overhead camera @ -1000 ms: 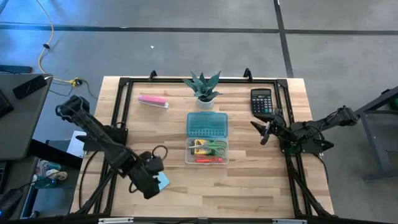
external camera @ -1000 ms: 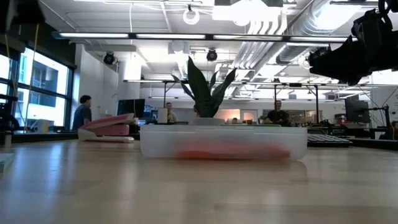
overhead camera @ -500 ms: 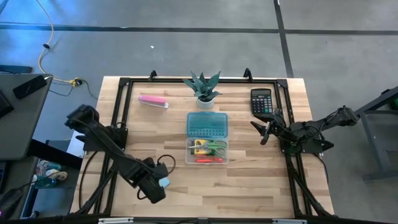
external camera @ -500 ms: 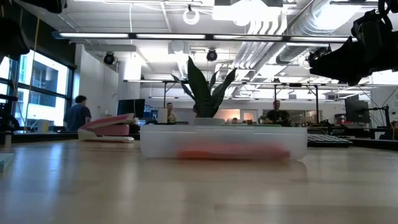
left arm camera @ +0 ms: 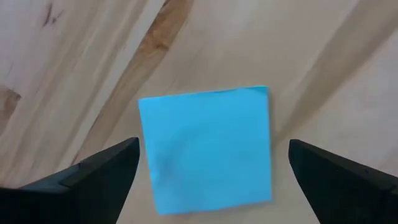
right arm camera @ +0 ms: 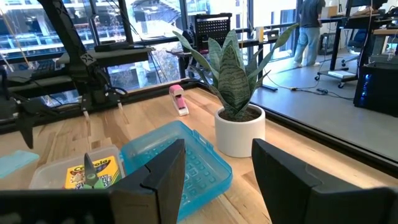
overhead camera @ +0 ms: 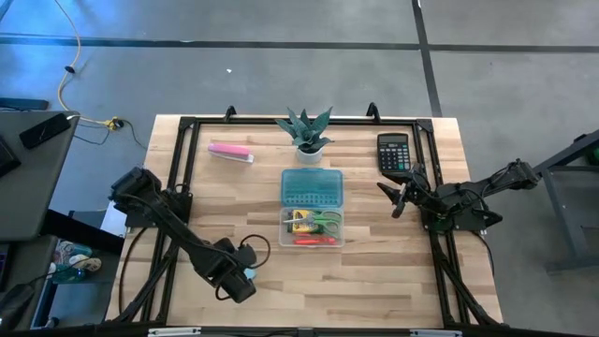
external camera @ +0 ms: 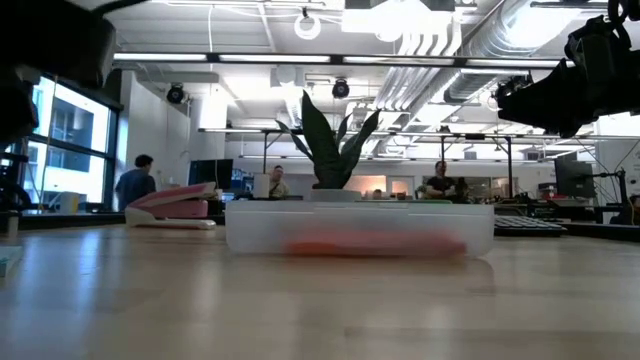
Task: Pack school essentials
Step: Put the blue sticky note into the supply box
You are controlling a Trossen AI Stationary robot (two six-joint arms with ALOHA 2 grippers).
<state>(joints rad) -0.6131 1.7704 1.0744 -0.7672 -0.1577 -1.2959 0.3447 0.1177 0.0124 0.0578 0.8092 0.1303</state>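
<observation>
The light-blue square notepad (left arm camera: 208, 149) lies flat on the wooden table near its front left. My left gripper (left arm camera: 211, 186) hovers over it, open, with one dark finger on either side of the pad and clear of its edges; in the high view my left gripper (overhead camera: 236, 281) covers most of the notepad (overhead camera: 249, 274). The clear box (overhead camera: 312, 227) at mid-table holds the crayon box (right arm camera: 93, 171), green-handled scissors (overhead camera: 326, 221) and a red pen (overhead camera: 314, 241). Its teal lid (overhead camera: 312, 190) lies open behind it. My right gripper (overhead camera: 398, 201) waits open right of the box.
A potted plant (overhead camera: 304, 131) stands behind the lid. The black calculator (overhead camera: 393, 152) lies at the far right and a pink-and-white bar (overhead camera: 230, 152) at the far left. A black frame (overhead camera: 182, 168) runs along the table's sides. People stand in the room beyond.
My left gripper has moved down toward the notepad, covering most of it in the high view. The notepad has stayed where it was.
</observation>
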